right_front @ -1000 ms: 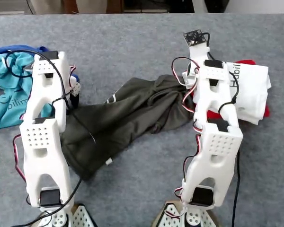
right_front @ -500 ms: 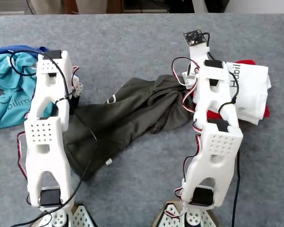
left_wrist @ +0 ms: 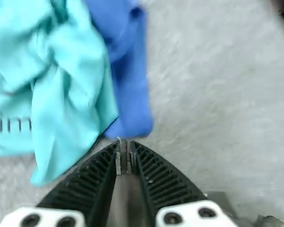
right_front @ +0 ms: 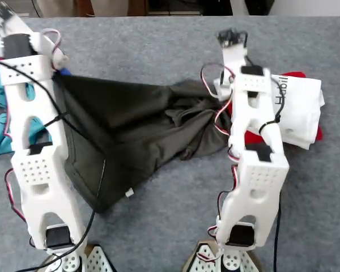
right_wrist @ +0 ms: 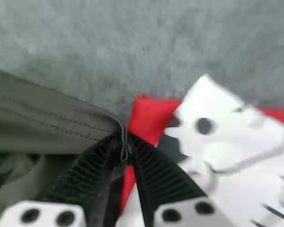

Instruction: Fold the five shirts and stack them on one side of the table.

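Five shirts and two white arms share the grey felt-covered bench (right_front: 158,226). Nearest stand the left arm (right_front: 42,170) and the right arm (right_front: 260,170), side by side.

Between them one dark olive cotton shirt (right_front: 130,124) stretches across the middle of the bench, with one small white tag (right_front: 128,193) at its near edge. The right jaws are pinched tight on a stitched hem at this shirt's right end, just beside the stack. The left jaws are closed on its far left corner, a thin edge of cloth between the tips, and hold that corner above the bench.

To the right, one folded white shirt (right_front: 297,107) with dark lettering lies on one red shirt (right_front: 260,137).

Far left, one crumpled teal shirt (left_wrist: 52,71), its lettering only partly visible, touches one blue shirt (left_wrist: 128,71).
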Robot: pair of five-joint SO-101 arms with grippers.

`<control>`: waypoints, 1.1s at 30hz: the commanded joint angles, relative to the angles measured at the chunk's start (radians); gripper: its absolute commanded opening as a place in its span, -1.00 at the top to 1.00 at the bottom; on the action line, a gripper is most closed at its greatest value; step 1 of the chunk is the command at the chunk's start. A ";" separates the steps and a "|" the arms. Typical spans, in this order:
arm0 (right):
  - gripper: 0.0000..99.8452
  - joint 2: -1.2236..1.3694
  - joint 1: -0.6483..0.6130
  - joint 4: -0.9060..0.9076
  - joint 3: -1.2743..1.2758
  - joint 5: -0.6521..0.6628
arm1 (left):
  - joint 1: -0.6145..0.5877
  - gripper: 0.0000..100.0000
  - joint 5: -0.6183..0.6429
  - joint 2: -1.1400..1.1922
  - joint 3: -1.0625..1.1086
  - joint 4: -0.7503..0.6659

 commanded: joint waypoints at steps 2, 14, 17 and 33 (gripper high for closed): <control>1.00 -0.277 -0.010 0.150 -0.203 -0.060 | -0.012 0.96 -0.061 -0.237 -0.092 0.011; 1.00 -0.684 -0.013 0.186 -0.700 -0.089 | -0.046 0.96 -0.321 -0.788 -0.095 0.011; 1.00 -0.719 -0.005 0.167 -0.816 -0.075 | -0.046 0.96 -0.370 -0.906 -0.095 0.011; 1.00 -0.860 -0.005 0.152 -1.231 0.060 | -0.149 0.96 -0.473 -1.613 0.460 0.011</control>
